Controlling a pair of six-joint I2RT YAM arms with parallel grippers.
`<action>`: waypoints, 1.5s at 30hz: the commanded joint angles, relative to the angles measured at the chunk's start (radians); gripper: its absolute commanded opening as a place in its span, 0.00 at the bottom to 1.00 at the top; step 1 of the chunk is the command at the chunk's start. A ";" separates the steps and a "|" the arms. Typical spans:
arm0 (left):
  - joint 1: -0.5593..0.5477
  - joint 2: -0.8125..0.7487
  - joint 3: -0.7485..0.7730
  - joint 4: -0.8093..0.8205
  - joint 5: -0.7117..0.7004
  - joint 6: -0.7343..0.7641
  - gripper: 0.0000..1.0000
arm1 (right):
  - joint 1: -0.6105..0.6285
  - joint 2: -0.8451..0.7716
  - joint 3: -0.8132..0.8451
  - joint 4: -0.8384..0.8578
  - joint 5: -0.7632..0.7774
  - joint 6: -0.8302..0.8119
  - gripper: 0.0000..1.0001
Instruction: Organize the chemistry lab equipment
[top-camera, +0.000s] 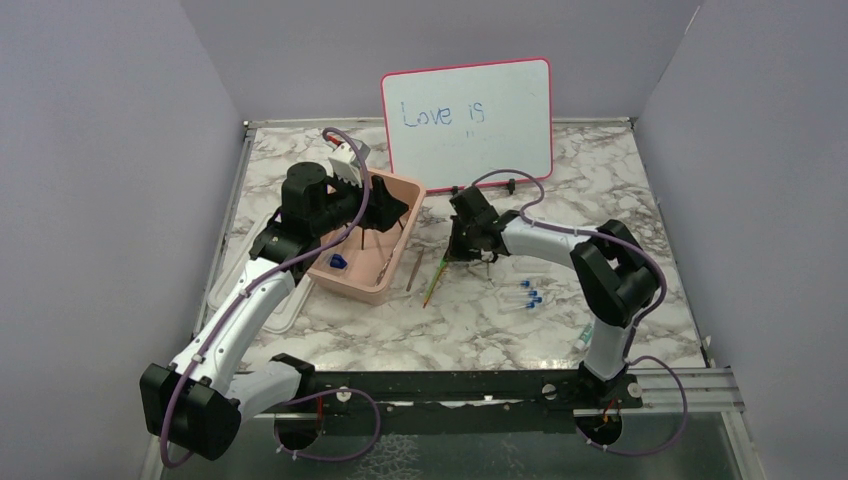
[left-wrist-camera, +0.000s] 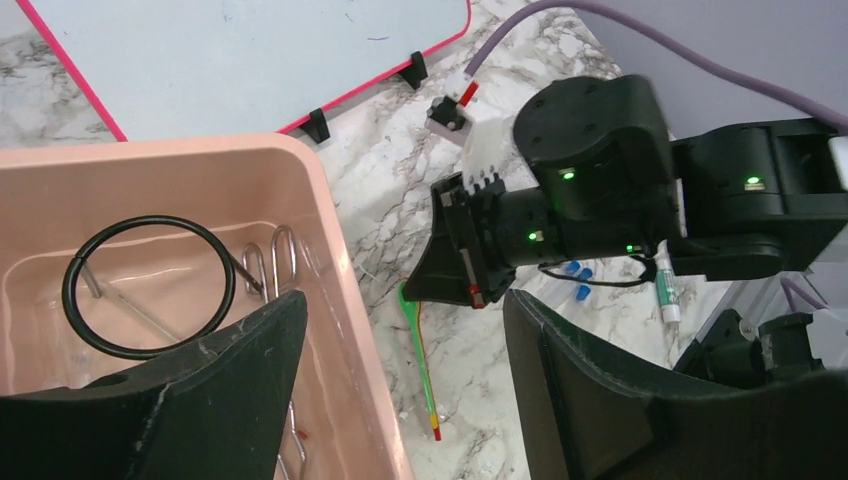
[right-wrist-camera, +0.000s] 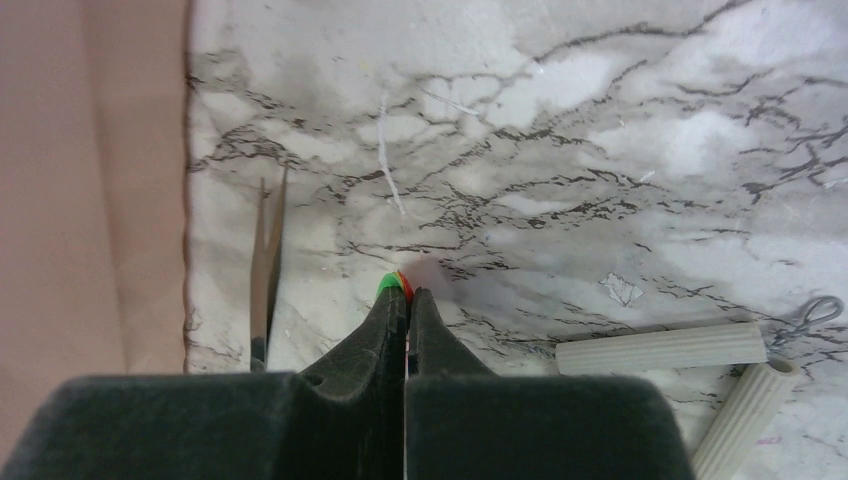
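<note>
Since the right arm's fingers (right-wrist-camera: 394, 322) are pinched shut on the green end of the slim green-handled tool (top-camera: 435, 283), the coming move turns on how that tool lies. It rests on the marble surface (top-camera: 500, 320) just beside the pink plastic tub (top-camera: 392, 186), on the tub's right-arm side. Its long axis runs roughly along the tub's wall, trailing from the fingers toward the arm bases. The left arm's fingers (left-wrist-camera: 250, 350) hang spread wide above the tub, holding nothing, over the black wire ring stand (left-wrist-camera: 150, 285) inside.
</note>
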 joint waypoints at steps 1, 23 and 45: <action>-0.001 0.008 -0.008 0.022 0.060 -0.034 0.76 | 0.005 -0.175 -0.048 0.103 0.016 -0.077 0.01; -0.233 0.233 0.019 0.084 0.095 -0.115 0.44 | 0.004 -0.543 -0.147 0.163 -0.097 -0.100 0.02; -0.219 0.171 0.251 -0.403 -0.469 0.178 0.00 | 0.004 -0.629 -0.165 0.123 -0.078 -0.060 0.49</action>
